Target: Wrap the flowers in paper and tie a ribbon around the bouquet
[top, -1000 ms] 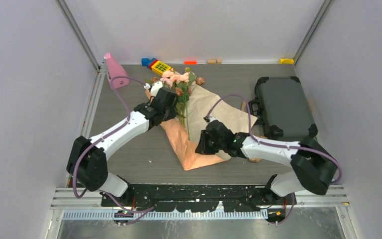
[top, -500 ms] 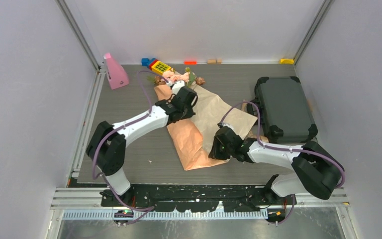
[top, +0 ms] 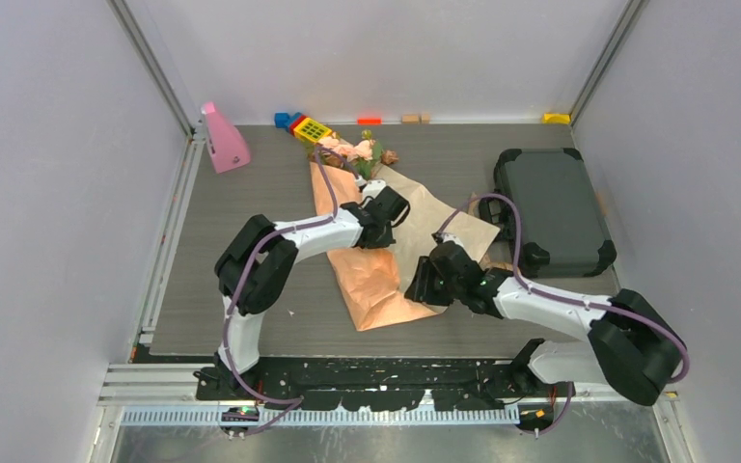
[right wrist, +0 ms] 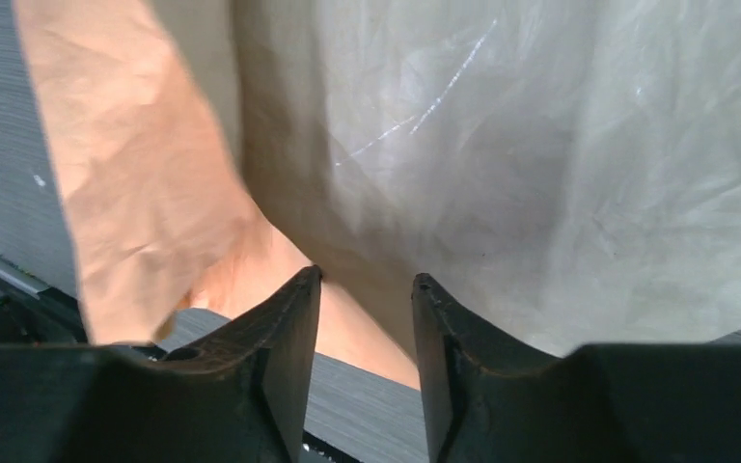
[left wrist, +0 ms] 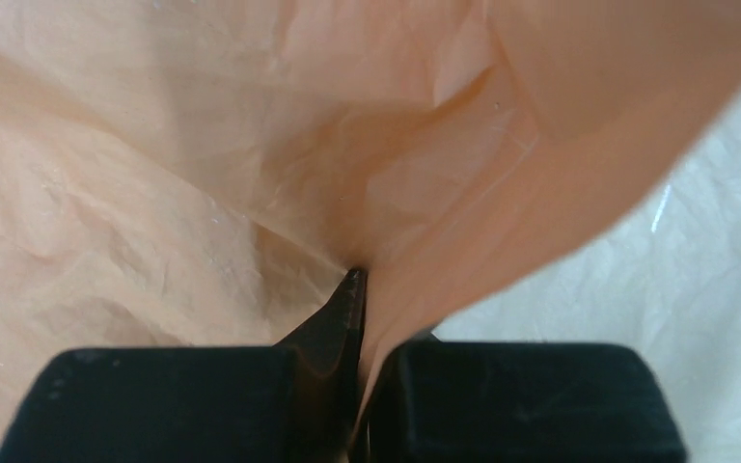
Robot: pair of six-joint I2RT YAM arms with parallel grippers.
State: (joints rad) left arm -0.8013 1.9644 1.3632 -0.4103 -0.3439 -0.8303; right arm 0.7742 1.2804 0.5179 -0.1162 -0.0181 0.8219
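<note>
Nearest us, the right hand (right wrist: 367,280) rests low at the near right edge of the paper (top: 371,285). Its fingers stand partly apart and grip nothing, and the sheet's edge lies just past their tips.

The paper lies crinkled across the middle of the counter (top: 203,212), with a peach flap folded over a pale beige face.

Farther in, the left hand (left wrist: 357,280) is pinched tight on a raised fold of the peach side.

Beyond it, the flowers (top: 357,152) poke out at the sheet's far end, their stems hidden under the flap.

We judge the paper light, thin and soft. It keeps creases and may tear under a hard pull, so an edge or a pinched fold is the best hold. The flowers look light and easily pushed out of place.

A dark case (top: 550,207) sits to the right. We cannot make out the ribbon.
</note>
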